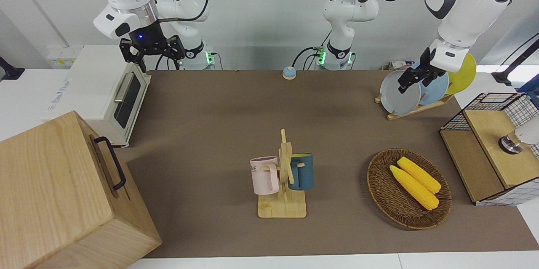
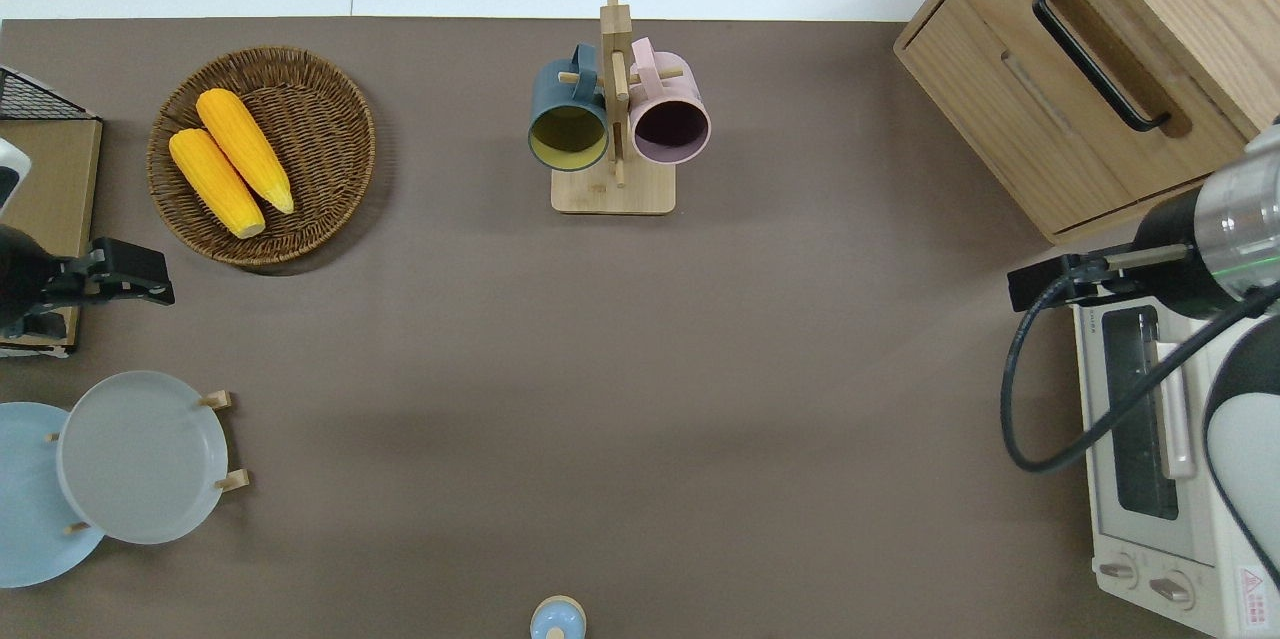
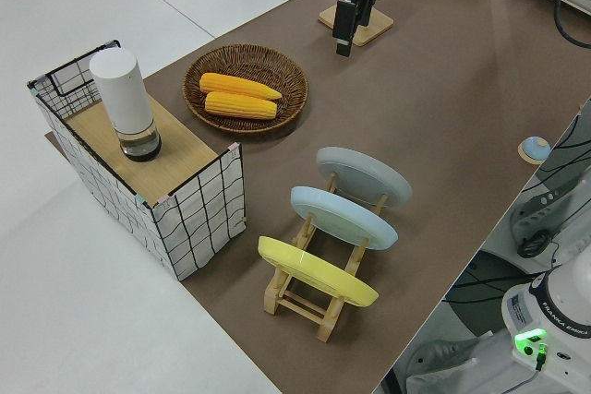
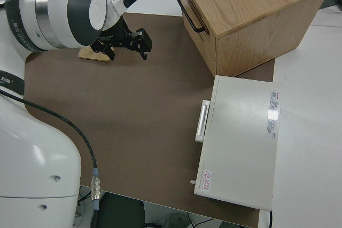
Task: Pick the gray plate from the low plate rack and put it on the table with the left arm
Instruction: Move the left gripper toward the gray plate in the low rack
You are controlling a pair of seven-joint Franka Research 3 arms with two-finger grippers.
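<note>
The gray plate (image 1: 399, 92) (image 2: 140, 454) (image 3: 365, 175) leans in the slot of the low plate rack (image 1: 421, 107) (image 2: 232, 480) (image 3: 305, 297) farthest from the robots, at the left arm's end of the table (image 1: 219, 134). A light blue plate (image 1: 436, 88) and a yellow plate (image 1: 465, 76) stand in the slots nearer to the robots. My left gripper (image 1: 414, 79) (image 2: 165, 279) (image 3: 343, 39) is up in the air, open and empty, over the table between the wicker basket and the rack. The right arm is parked, its gripper (image 1: 151, 56) (image 4: 145, 46) open.
A wicker basket (image 2: 330, 119) holds two corn cobs. A wire shelf (image 1: 484, 163) with a white cylinder stands at the left arm's end. A mug tree (image 1: 284, 176) holds two mugs. A toaster oven (image 1: 122, 100), a wooden cabinet (image 1: 54, 193) and a small blue bell (image 1: 289, 72) are also here.
</note>
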